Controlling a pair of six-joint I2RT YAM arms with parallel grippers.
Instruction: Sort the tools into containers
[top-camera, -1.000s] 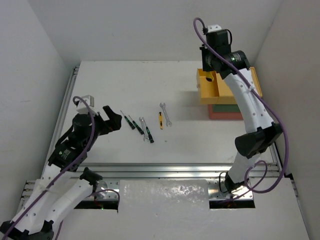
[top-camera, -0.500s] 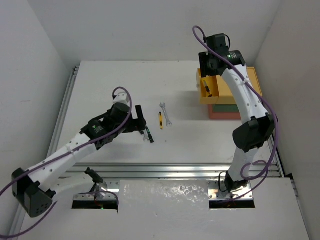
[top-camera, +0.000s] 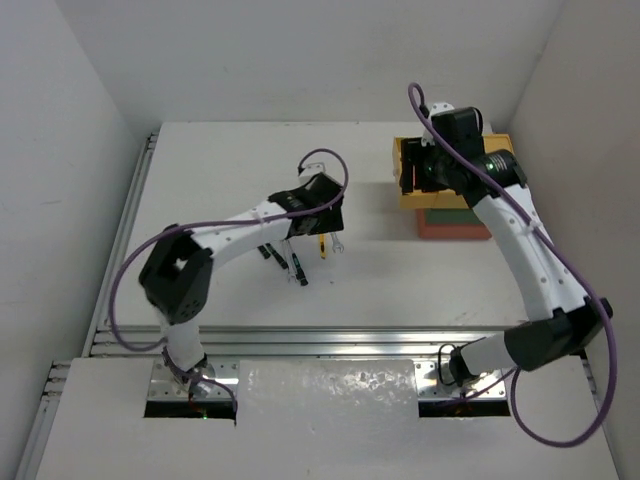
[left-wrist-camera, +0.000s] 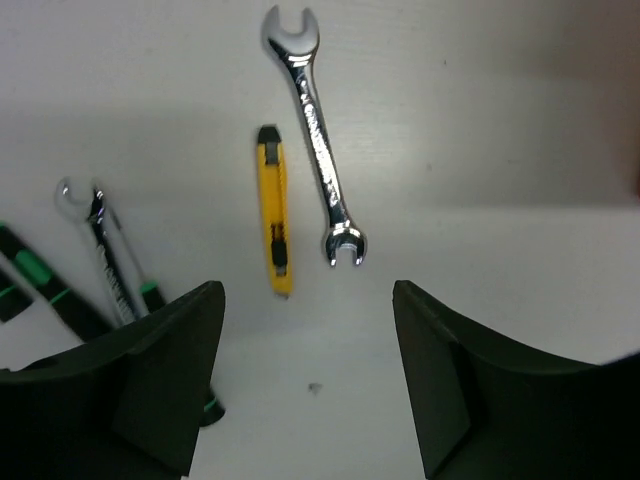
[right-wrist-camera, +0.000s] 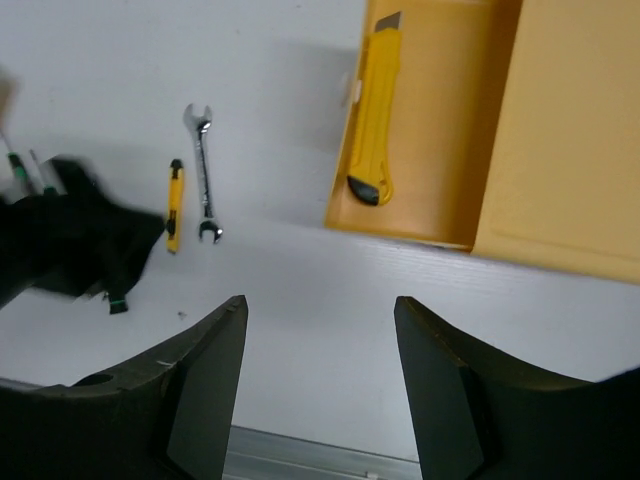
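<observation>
The left pincer (left-wrist-camera: 306, 320) is open and empty. Just ahead of it on the counter (left-wrist-camera: 480, 120) lie one yellow cutter (left-wrist-camera: 273, 210) and one silver wrench (left-wrist-camera: 315, 140). Left of it lie a second wrench (left-wrist-camera: 100, 242) and three screwdrivers (left-wrist-camera: 35, 272). The right pincer (right-wrist-camera: 320, 315) is open too. Ahead of it, another cutter (right-wrist-camera: 373, 115) lies in the yellow tray (right-wrist-camera: 440, 130).

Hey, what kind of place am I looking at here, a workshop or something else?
Most likely a robotics lab bench, not a workshop: a left arm and right arm bolted to a white table boxed in by plain walls, with small hand tools laid out near stacked coloured trays.
</observation>
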